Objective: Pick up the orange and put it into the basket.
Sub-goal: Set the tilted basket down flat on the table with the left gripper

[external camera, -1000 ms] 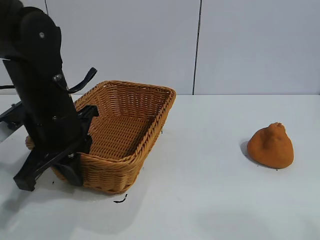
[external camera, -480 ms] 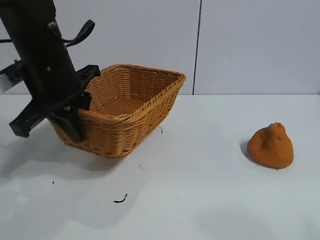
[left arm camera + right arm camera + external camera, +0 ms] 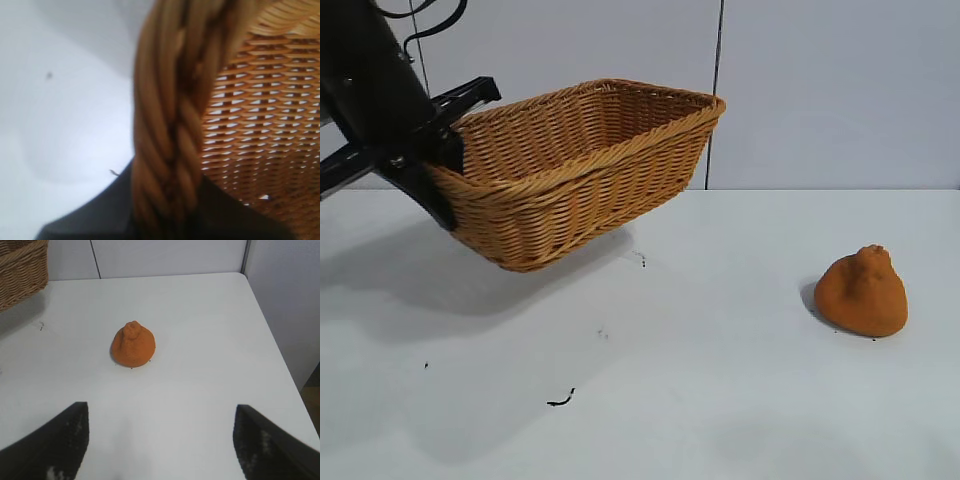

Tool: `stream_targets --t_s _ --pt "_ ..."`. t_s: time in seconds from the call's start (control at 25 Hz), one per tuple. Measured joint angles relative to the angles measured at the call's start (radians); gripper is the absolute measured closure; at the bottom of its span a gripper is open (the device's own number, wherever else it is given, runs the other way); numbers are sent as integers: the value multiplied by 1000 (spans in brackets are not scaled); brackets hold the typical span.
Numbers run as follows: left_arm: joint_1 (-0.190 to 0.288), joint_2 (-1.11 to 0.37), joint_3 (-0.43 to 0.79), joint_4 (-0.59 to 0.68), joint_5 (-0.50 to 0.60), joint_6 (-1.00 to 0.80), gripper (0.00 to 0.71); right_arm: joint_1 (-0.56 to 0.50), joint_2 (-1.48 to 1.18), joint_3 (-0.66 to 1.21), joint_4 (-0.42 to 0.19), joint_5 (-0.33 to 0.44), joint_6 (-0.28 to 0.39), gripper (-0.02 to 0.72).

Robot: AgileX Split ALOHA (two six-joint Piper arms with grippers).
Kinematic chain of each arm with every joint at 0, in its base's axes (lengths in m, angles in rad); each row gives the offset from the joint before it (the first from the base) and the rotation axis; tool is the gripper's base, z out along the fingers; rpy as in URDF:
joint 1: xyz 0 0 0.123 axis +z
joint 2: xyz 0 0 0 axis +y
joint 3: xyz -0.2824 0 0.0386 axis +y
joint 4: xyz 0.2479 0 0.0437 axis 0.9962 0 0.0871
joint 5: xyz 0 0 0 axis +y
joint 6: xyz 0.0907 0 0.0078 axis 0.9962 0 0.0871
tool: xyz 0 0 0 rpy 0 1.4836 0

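Your left gripper (image 3: 440,160) is clamped on the braided rim of the basket (image 3: 580,165) at its near-left end, one finger inside the wall and one outside. The basket hangs clear of the table (image 3: 700,400), tilted, with the far corner highest and the gripped end lowest; its shadow lies on the tabletop beneath it. From the left wrist camera you see the thick plaited rim (image 3: 170,125) running straight between the dark fingers, with the woven inner wall of the basket beside it and bare white table on the other side. The orange (image 3: 862,292) sits on the table well apart from the basket, off toward the right side in the exterior view, resting on its broad base with the knobby top up. Nothing is touching it. Your right gripper (image 3: 160,445) stands spread wide with nothing between its fingers, pointing forward and slightly down; the orange (image 3: 133,345) lies ahead of it, roughly centred between the two fingertips but well short of contact. One corner of the basket (image 3: 22,270) shows at the edge of that same view. A few small dark specks (image 3: 560,400) mark the tabletop below the basket.
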Motion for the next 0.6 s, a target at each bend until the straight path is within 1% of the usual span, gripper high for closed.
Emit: stream_targets --t_s 0.16,0.28,0.44,0.6 --pt "50 0 0 0 41 201 617 0 0 0 0 0 0 159" --pt "75 7 -11 4 89 336 617 0 0 0 0 0 0 159" --pt "87 52 -54 18 155 503 617 0 0 0 0 0 0 159" --pt "87 87 -91 24 174 630 617 0 0 0 0 1 0 159"
